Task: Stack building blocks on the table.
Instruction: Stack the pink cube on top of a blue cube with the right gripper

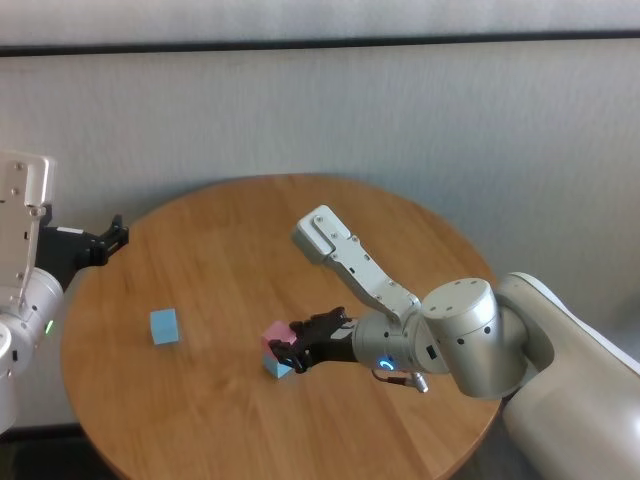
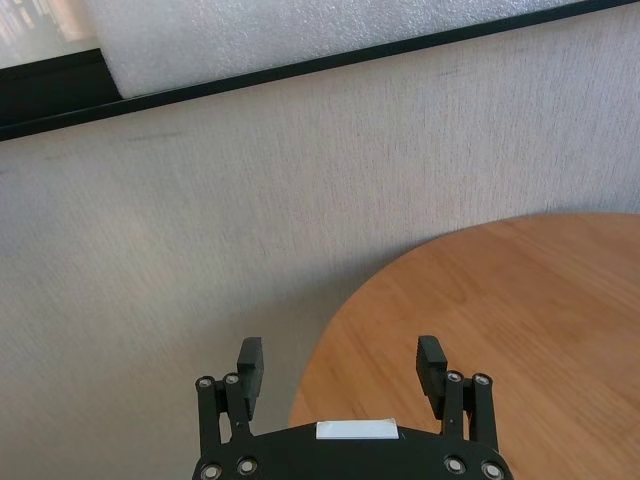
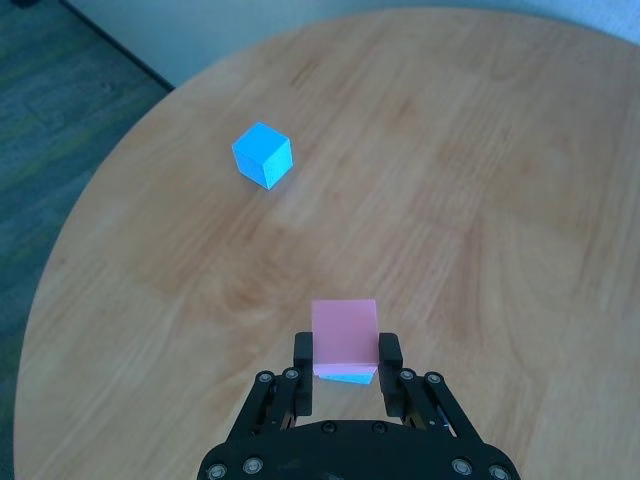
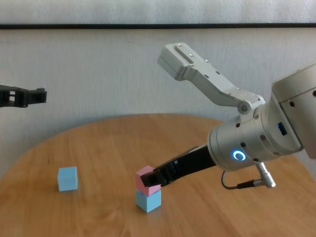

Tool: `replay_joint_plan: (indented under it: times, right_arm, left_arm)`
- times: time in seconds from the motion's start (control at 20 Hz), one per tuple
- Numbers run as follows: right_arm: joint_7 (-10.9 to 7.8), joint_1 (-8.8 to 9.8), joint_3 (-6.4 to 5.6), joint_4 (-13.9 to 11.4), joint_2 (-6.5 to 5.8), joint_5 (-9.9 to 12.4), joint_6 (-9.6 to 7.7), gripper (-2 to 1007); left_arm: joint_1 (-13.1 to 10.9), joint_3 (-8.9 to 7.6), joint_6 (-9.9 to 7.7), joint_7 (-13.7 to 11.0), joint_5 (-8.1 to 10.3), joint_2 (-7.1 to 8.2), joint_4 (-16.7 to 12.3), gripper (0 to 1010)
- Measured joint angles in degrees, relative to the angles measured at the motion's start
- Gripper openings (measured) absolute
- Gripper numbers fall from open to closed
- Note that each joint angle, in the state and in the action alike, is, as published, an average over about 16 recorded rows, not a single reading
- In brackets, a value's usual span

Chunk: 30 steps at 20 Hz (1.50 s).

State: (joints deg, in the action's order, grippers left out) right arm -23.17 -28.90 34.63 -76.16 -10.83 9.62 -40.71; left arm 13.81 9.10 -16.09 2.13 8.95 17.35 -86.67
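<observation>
On the round, warm brown wood-grain bench [image 1: 250,420] a pink cube [image 4: 148,179] sits on top of a light blue cube [image 4: 148,200], forming a two-block stack near the middle of the bench. The pink one is turned slightly off square from the blue one beneath it. A second light blue cube [image 4: 67,178] rests flat on the bench, well apart from the stack, toward the robot's left.

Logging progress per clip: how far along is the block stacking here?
Done: the pink block sits on a blue block. In hand: the right gripper is shut on the pink block. Left: the other blue block stands apart on the table. The left gripper is open at the table's edge.
</observation>
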Motion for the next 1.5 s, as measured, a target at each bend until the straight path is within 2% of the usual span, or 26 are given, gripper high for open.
replay_joint_plan:
  times: [0.45,1.0,1.5]
  right_arm:
    - [-0.48,-0.01,-0.39,0.7,0.77,-1.2,-0.54,364]
    - [-0.89,-0.14,-0.96,1.7,1.79,-2.4,-0.38,364]
    - [-1.03,-0.19,-1.23,2.0,2.14,-2.6,-0.23,379]
  left_arm:
    - [0.0,0.0,0.0,0.0,0.0,0.0,0.0,1002]
    - [0.0,0.0,0.0,0.0,0.0,0.0,0.0,1002]
    - [0.0,0.0,0.0,0.0,0.0,0.0,0.0,1002]
